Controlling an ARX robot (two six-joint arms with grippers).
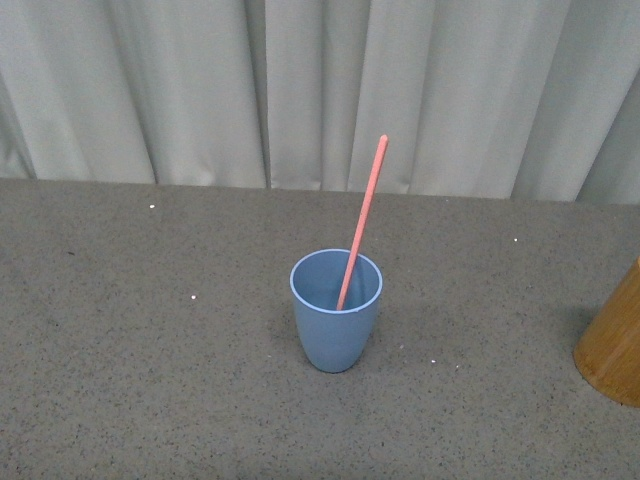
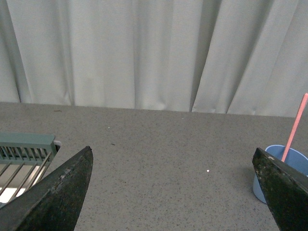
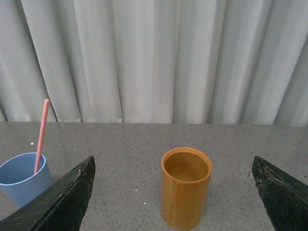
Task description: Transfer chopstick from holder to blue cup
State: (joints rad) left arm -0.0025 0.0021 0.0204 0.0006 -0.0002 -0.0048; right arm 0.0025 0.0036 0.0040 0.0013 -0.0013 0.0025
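Note:
The blue cup (image 1: 336, 322) stands upright mid-table with one salmon-pink chopstick (image 1: 363, 220) leaning in it. The orange-brown holder (image 1: 615, 340) is cut by the right edge of the front view. In the right wrist view the holder (image 3: 186, 187) stands upright and looks empty, with the cup (image 3: 24, 179) and chopstick (image 3: 41, 134) off to one side. My right gripper (image 3: 173, 192) is open and empty, facing the holder. My left gripper (image 2: 173, 192) is open and empty; the cup (image 2: 284, 171) and chopstick (image 2: 294, 126) show beside one finger (image 2: 284, 192). Neither arm shows in the front view.
A grey speckled table (image 1: 150, 350) runs back to a pale curtain (image 1: 320, 90). A grey-green slatted rack (image 2: 24, 159) sits beside the other left finger (image 2: 53, 197) in the left wrist view.

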